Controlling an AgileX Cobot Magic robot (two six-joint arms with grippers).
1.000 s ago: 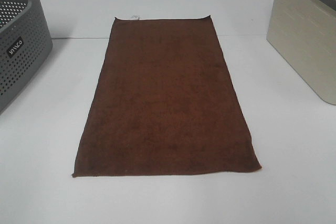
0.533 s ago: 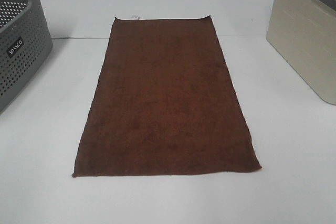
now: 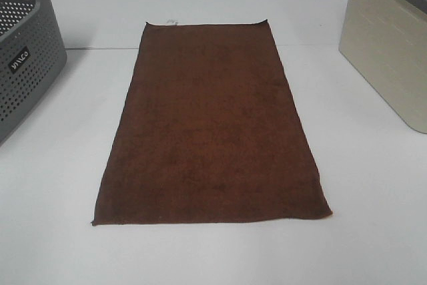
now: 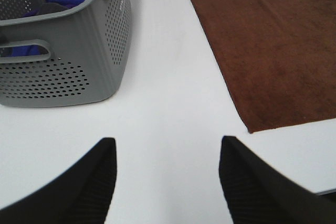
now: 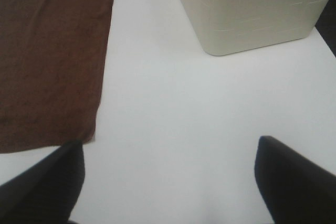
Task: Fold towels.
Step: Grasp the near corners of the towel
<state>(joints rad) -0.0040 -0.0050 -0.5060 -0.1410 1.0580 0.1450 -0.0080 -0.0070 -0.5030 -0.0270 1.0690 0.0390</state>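
Left gripper [image 4: 167, 140] is part open and empty over the white table [image 4: 168, 93]. The towel [image 4: 273, 45] lies flat and unfolded ahead of it toward the right arm's side, with the grey basket [image 4: 79, 61] ahead on its outer side. Right gripper [image 5: 169, 141] is spread wide and empty, with the towel's near corner close by its inner finger and the beige bin [image 5: 247, 14] ahead on its outer side.

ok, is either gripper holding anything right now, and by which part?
Nothing is held. The left gripper and right gripper are both open, with only the white table showing in each gap; the towel lies flat and spread out, ungripped.
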